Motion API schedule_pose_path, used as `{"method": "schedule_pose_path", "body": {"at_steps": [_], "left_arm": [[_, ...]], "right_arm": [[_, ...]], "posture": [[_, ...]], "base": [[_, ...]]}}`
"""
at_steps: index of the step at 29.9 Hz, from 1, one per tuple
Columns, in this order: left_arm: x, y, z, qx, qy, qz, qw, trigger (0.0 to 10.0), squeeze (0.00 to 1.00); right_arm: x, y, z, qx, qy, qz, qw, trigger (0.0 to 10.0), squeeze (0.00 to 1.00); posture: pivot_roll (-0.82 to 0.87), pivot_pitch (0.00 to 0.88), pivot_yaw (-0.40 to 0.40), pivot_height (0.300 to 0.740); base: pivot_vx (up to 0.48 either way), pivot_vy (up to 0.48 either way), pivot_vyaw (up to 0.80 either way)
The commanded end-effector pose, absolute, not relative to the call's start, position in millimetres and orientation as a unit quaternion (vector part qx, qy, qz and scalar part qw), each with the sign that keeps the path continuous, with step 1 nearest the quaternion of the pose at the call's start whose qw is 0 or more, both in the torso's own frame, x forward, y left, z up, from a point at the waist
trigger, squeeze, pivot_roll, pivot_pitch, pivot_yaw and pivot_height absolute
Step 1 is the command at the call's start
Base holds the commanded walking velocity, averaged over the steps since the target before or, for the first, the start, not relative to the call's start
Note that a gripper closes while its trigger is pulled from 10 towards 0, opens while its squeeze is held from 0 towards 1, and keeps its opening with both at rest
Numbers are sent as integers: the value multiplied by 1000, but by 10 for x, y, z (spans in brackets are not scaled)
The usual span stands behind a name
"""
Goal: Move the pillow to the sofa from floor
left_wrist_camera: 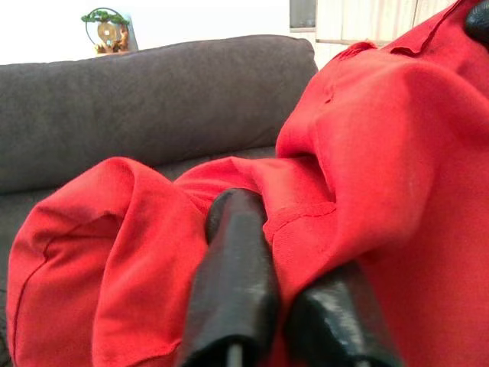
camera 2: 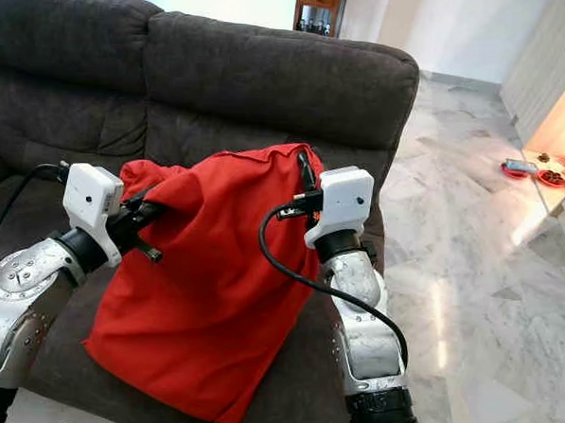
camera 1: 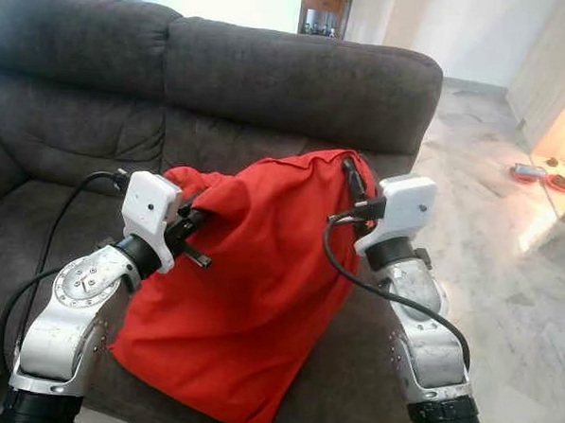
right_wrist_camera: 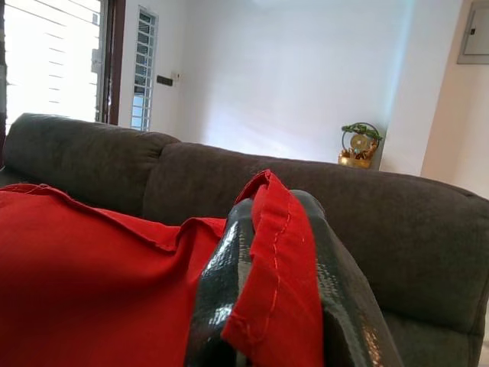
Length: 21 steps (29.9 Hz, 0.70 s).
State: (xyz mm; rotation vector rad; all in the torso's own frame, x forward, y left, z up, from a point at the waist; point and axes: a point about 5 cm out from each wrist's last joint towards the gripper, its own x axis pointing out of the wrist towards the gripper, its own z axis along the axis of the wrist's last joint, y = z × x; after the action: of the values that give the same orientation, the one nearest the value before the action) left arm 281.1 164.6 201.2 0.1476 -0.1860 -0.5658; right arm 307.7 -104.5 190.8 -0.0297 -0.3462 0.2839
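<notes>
A red pillow [camera 1: 251,276] hangs limp between my two arms over the seat of the dark grey sofa [camera 1: 270,78]. Its lower end reaches the seat's front edge. My left gripper [camera 1: 192,230] is shut on the pillow's upper left corner, with red cloth bunched around the black fingers [left_wrist_camera: 233,283]. My right gripper [camera 1: 352,184] is shut on the pillow's top right edge, and in the right wrist view a red hem [right_wrist_camera: 267,283] is pinched between its two fingers. I cannot tell whether the pillow's weight rests on the seat.
The sofa's backrest [camera 2: 271,73] rises just behind the pillow. Marble floor [camera 1: 506,280] spreads out to the right, with small dishes [camera 1: 540,174] on it near a bright doorway. A wooden cabinet [camera 1: 323,10] stands behind the sofa.
</notes>
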Motion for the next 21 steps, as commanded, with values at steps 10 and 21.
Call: {"method": "schedule_pose_path", "body": {"at_steps": [10,21], "left_arm": [[2819,1562,1990,70,-102,-294,948,10000,1000],[2893,1652,1725,86,-90,-211,970,10000,0]], "right_arm": [[3093,-997,2043,-16,-204,153,967,10000,1000],[3166,-1371,1819,7,-164,65,984,10000,0]], "posture": [[175,0,-80,740],[172,0,-78,740]], "base": [[0,0,0],[0,0,0]]}}
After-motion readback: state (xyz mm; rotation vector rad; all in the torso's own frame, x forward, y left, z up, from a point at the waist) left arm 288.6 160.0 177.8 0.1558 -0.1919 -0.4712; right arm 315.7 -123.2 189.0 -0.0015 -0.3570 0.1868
